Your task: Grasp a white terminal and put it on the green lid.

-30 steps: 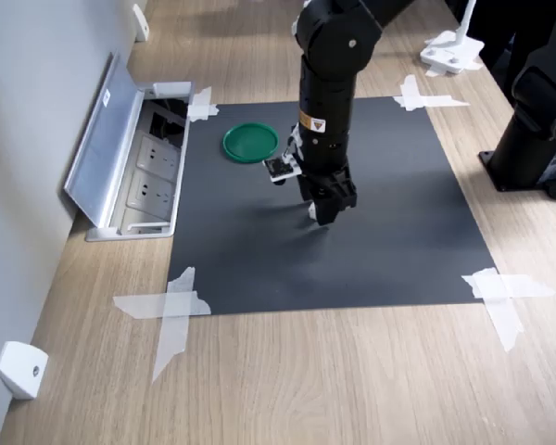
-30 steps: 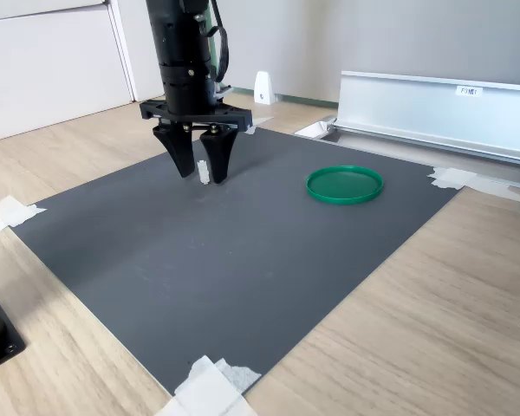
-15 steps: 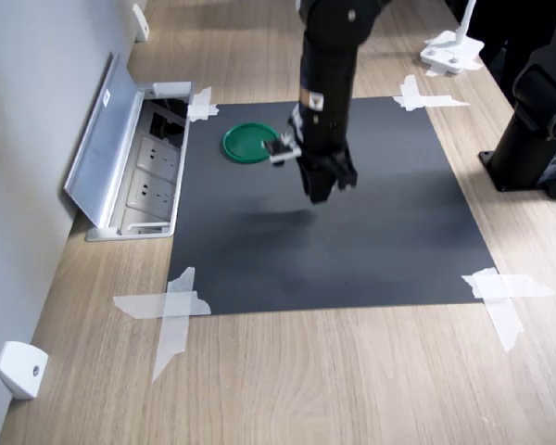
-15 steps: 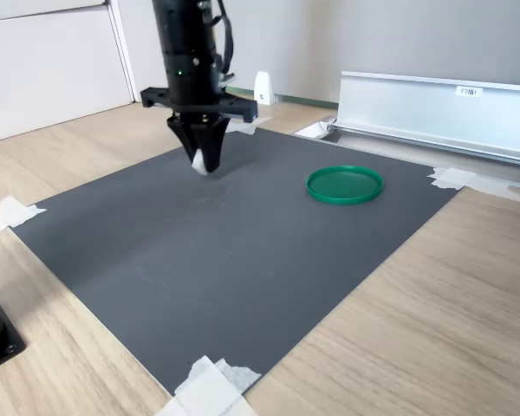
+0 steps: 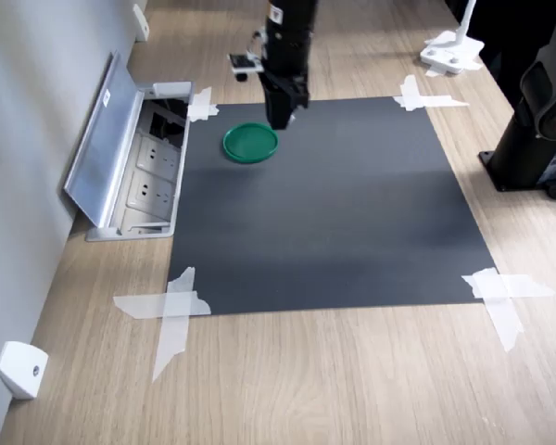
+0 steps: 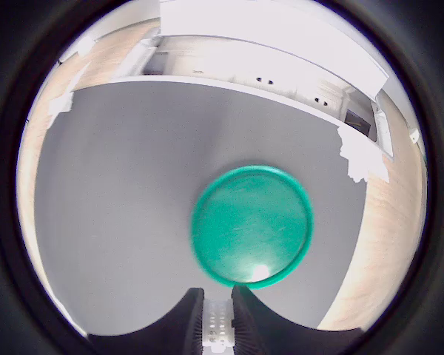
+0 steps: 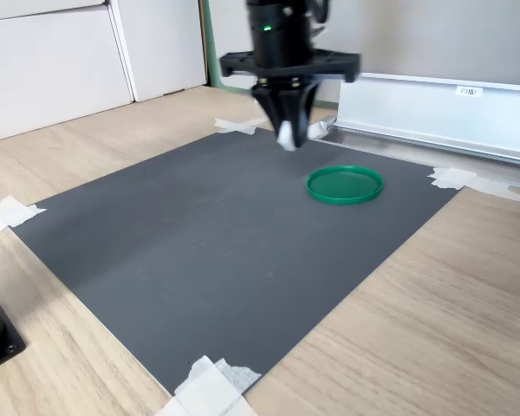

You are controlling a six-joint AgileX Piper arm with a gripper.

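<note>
The arm hangs upright over the dark mat (image 5: 334, 204), its claw (image 7: 288, 137) pointing straight down and raised clear of the mat. The claw pinches the white terminal (image 7: 286, 136) between its fingertips. In the second exterior view the green lid (image 7: 345, 185) lies at the claw's 4 o'clock, apart.
</note>
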